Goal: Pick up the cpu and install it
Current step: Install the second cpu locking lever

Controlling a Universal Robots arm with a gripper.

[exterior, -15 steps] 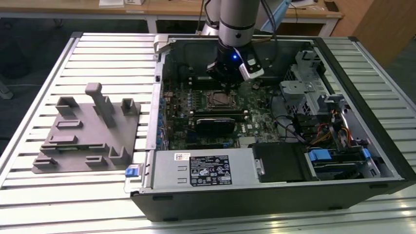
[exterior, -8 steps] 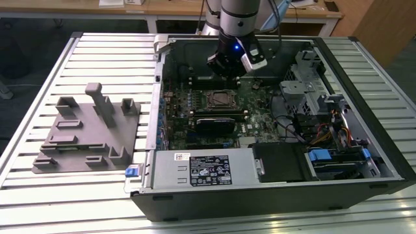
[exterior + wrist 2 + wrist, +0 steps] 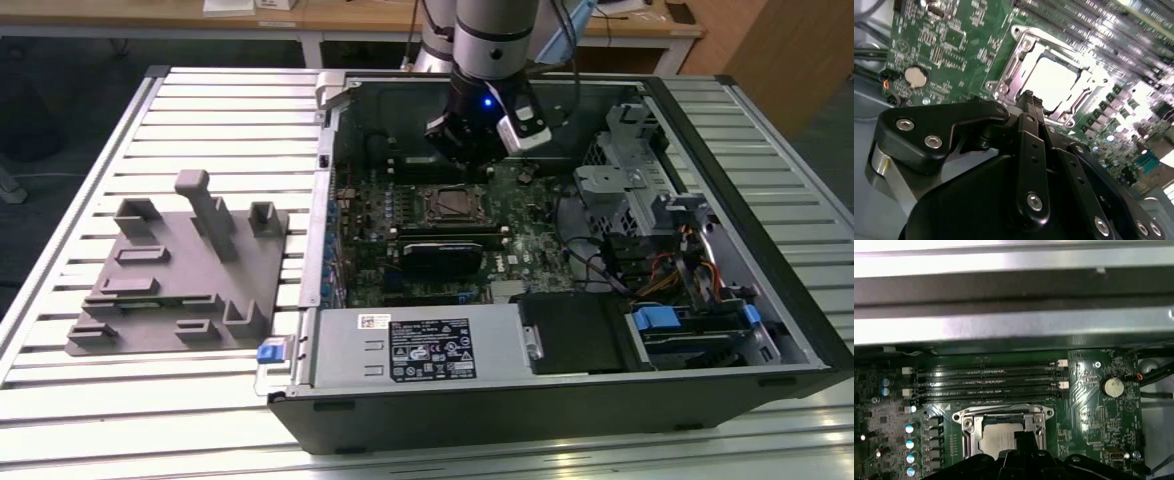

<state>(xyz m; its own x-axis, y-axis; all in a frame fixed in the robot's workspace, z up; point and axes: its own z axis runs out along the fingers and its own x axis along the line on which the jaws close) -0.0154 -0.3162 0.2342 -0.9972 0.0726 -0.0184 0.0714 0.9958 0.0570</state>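
Slatted silver metal surface (image 3: pixel 200 420) is carrying an open black desktop computer case (image 3: pixel 561 400) lying on its side, with a grey moulded fixture block (image 3: pixel 180 270) sitting on the slats to the exterior view's left of the case. Nearest the exterior camera inside the case, a silver power supply box with a white label (image 3: pixel 420 345) is lying along the front edge, and a drive bay with blue tabs (image 3: pixel 667 325) is sitting to its right in that view. Farther in, the green motherboard (image 3: pixel 521 250) is lying flat, with a black rectangular heatsink block (image 3: pixel 438 258) just in front of the square metal-framed socket (image 3: pixel 451 205).

The cpu, a small flat square chip with a silvery top (image 3: pixel 1054 82), is sitting inside that socket frame in both wrist views (image 3: pixel 999 440). The black claw (image 3: pixel 1029 100) is hovering just above the socket's edge, fingers drawn together and holding nothing. A round silver coin battery (image 3: pixel 1112 386) is sitting near the socket. Beyond it, four black memory slots (image 3: pixel 986 380) are running parallel, then the case's far metal wall (image 3: pixel 1014 325).
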